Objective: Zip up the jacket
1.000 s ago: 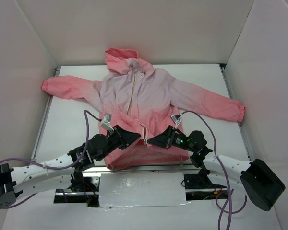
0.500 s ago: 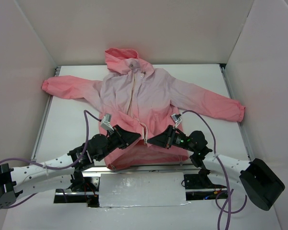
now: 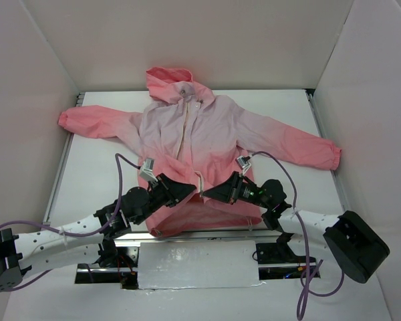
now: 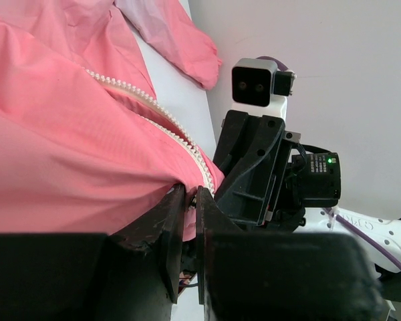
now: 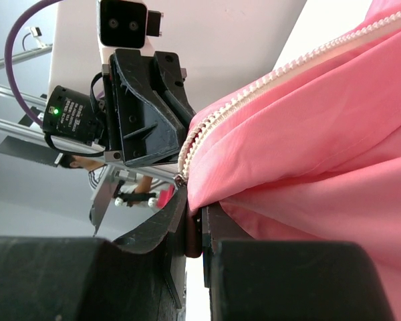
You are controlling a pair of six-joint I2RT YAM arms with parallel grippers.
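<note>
Table (image 3: pixel 93 174): one, white, walled on three sides.

Jacket (image 3: pixel 214 134): one. It lies flat on its back in the middle of the table, with the hem at the near edge by the arm bases. Colour is pale lilac-pink at the chest and coral at hem, cuffs and hood.

Arms: two, white. The left arm (image 3: pixel 67 234) and right arm (image 3: pixel 314 224) both reach in low toward the middle of the hem. There are two purple cables, one looping over each wrist (image 3: pixel 120 174) (image 3: pixel 287 177).

Sleeves: two, spread wide, one to the left (image 3: pixel 93 122) and one to the right (image 3: pixel 301 147).

Hood (image 3: pixel 168 77): one, at the far end, touching the back wall.

Hands: two, tip to tip at the hem, just beside each other.
- The left hand (image 3: pixel 190 192) has its jaws nearly together. In the left wrist view (image 4: pixel 190 200) a fold of coral fabric is pinched between them at the zipper's foot.
- The right hand (image 3: pixel 210 192) has its jaws likewise nearly together. In the right wrist view (image 5: pixel 195 217) they clamp the opposite fabric edge, right by the lowest teeth.

Zipper (image 3: pixel 185 127): one, cream, running from collar to hem. The left wrist view shows two tooth rows (image 4: pixel 154 110) near the hem. Whether they are joined higher up, cannot tell.
</note>
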